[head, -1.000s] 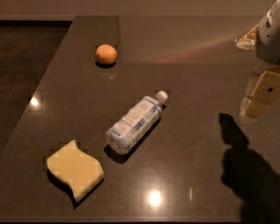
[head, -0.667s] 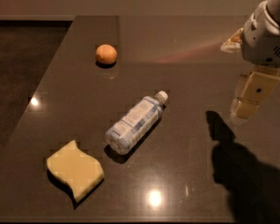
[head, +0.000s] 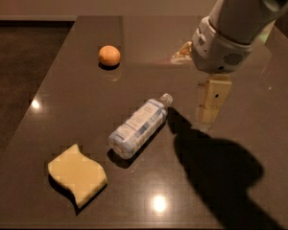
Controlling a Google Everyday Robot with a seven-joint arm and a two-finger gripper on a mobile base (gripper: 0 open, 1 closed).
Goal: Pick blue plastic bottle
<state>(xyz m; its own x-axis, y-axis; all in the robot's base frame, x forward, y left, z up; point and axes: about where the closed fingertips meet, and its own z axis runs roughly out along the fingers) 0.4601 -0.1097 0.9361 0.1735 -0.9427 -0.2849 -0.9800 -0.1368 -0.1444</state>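
Note:
The blue plastic bottle (head: 138, 127) lies on its side on the dark table (head: 77, 95), near the middle. It is clear with a pale blue-and-white label. Its white cap points to the upper right and its ribbed base to the lower left. My gripper (head: 210, 101) hangs from the white arm at the upper right. It is above the table, a little to the right of the bottle's cap and apart from it. It holds nothing that I can see. Its shadow falls on the table just right of the bottle.
A yellow sponge (head: 78, 174) lies at the front left of the bottle. An orange (head: 109, 55) sits at the back left. The table's left edge runs diagonally beside dark floor. The arm's large shadow covers the front right.
The arm and gripper have moved left and toward the bottle, and the shadow moved left with them. The bottle, sponge and orange have not moved.

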